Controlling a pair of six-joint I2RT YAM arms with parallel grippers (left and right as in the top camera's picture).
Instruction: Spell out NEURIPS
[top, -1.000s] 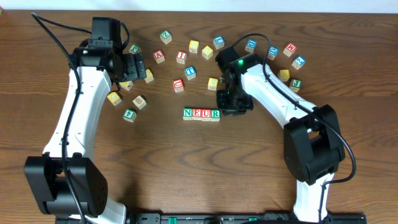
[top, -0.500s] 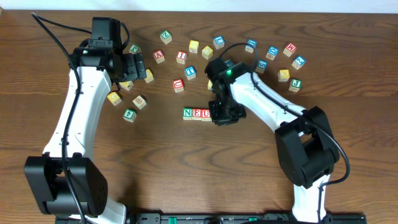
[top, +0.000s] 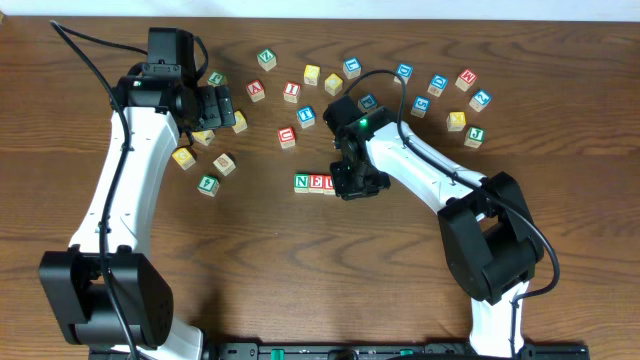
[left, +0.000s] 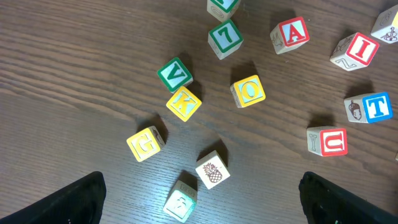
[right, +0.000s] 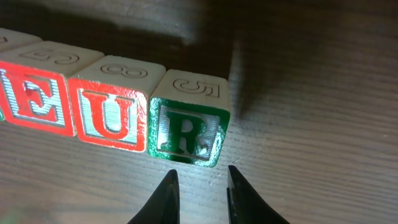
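A row of cubes reading N (top: 302, 183), E (top: 316, 183), U (top: 329, 183), R lies mid-table. In the overhead view my right gripper (top: 350, 186) covers the row's right end. The right wrist view shows the red E (right: 37, 106), red U (right: 112, 118) and green R (right: 185, 132) side by side. My right gripper (right: 201, 173) hovers just in front of the R, jaws a narrow gap apart and holding nothing. A red I cube (top: 291, 90) lies among the loose cubes at the back. My left gripper (top: 218, 105) hangs wide open over loose cubes, holding nothing (left: 199, 211).
Loose cubes lie scattered across the back, from a green F (top: 207, 184) on the left to a red M (top: 466, 78) on the right. Below the left wrist are a green V (left: 175, 74), yellow K (left: 183, 103), yellow O (left: 249, 91) and a pineapple cube (left: 212, 170).
My right arm has swung left, bringing its gripper over the right end of the row, so the R no longer shows from overhead. The left arm has not moved.
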